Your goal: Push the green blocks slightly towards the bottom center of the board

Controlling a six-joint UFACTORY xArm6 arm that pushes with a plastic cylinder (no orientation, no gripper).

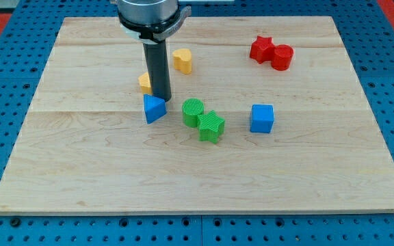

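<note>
A pale wooden board (81,171) made of joined planks lies on a blue perforated table (5,75). The board fills most of the view, with its far edge at the top and its near edge at the bottom.

The robot arm (149,14) enters from the far side, a little left of centre. Its grey and black round mount hangs above the board, and a straight dark rod (159,68) drops vertically from it. My tip (161,97) rests at the board's surface just behind a blue triangular block (154,108), touching it or very nearly so. The rod carries no jaws and holds nothing; it is a plain pusher.

Partly hidden behind the rod on its left is a yellow block (144,83) whose shape cannot be made out. Farther back and slightly right sits a yellow heart-shaped block (181,60).

The two green blocks lie near the board's centre, just right of the blue triangular block and apart from my tip. A green cylinder-like block with a ribbed top (193,111) stands behind and left of a green star-shaped block (211,126), and the two touch.

To the right of them, set apart, is a blue cube (261,117). In the far right area, a red star-shaped block (260,48) touches a red cylinder (282,57).
</note>
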